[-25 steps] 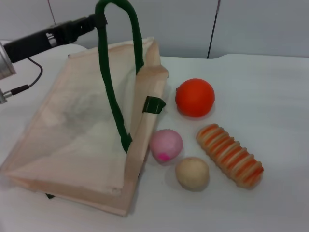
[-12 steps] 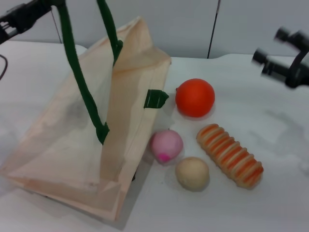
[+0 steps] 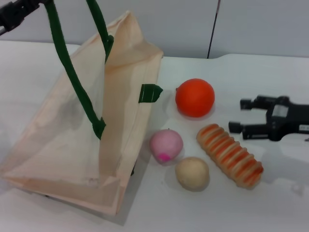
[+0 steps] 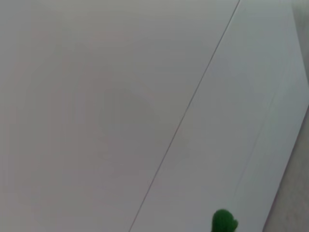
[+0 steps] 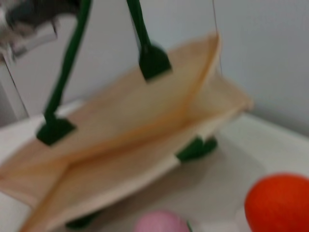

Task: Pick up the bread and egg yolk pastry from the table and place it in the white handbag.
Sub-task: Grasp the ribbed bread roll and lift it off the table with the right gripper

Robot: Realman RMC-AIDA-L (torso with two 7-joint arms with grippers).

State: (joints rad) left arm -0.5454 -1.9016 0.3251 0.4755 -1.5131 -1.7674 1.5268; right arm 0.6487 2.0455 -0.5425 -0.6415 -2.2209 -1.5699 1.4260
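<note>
The white handbag [image 3: 58, 130] lies at the left of the table, its mouth pulled open. My left gripper [image 3: 19, 12] at the top left is shut on one dark green strap [image 3: 67, 72] and holds it up. The striped bread [image 3: 230, 155] lies at the right. The beige egg yolk pastry [image 3: 192, 173] sits just left of it. My right gripper [image 3: 240, 115] is open, low over the table, just above and to the right of the bread's far end. The right wrist view shows the handbag [image 5: 130, 145] with its mouth open.
An orange [image 3: 194, 97] sits behind the bread and a pink ball [image 3: 166, 145] lies beside the bag. Both also show in the right wrist view: the orange [image 5: 277, 203] and the pink ball [image 5: 161, 223]. The left wrist view shows only wall and a green strap tip [image 4: 224, 222].
My left gripper has pulled the strap up and to the left, opening the bag's mouth. My right gripper has come in from the upper right and dropped down beside the bread.
</note>
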